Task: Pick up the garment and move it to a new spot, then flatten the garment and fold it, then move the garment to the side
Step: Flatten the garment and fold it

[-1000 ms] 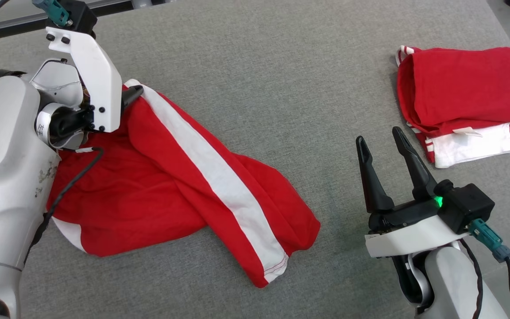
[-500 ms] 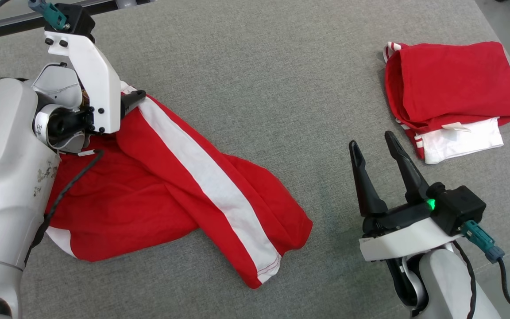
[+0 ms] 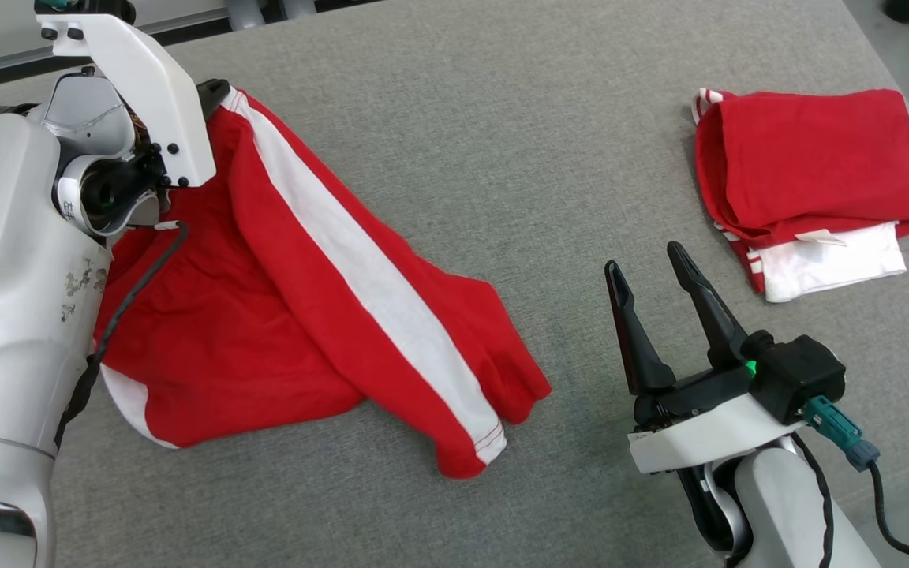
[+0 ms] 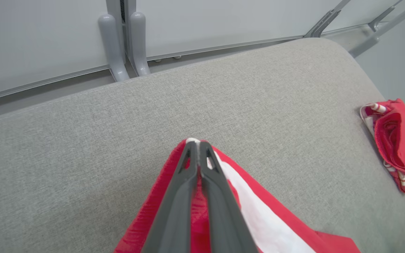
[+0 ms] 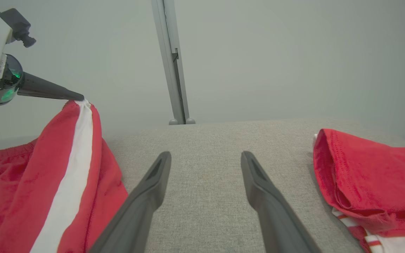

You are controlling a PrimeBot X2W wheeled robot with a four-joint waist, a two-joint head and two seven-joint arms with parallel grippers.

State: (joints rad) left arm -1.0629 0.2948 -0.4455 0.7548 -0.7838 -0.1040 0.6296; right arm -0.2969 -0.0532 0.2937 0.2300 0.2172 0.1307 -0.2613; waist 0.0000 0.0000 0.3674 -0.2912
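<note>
Corner pinched, lift barely begun.
My left fingers (image 3: 214, 88) are clamped on the white-striped edge of the garment (image 3: 304, 300), which lies mostly crumpled on the surface (image 3: 502, 118), well apart from the folded red pile (image 3: 817, 158). My right fingers (image 3: 634, 331) gape empty, near that pile. By my judgement, moving, flattening, folding and setting aside all remain.

The left forearm (image 3: 5, 237) has a pale grey rounded shell with scuff marks. White wrist brackets (image 3: 155, 95) carry black screws (image 3: 173, 147). The left pincer (image 3: 214, 85) and right pincer (image 3: 642, 259) each have two long, dark, tapered fingers. The right wrist bears a black module (image 3: 798, 375), green lamp (image 3: 750, 367), teal connector (image 3: 829, 418) and black cable (image 3: 888, 521).
</note>
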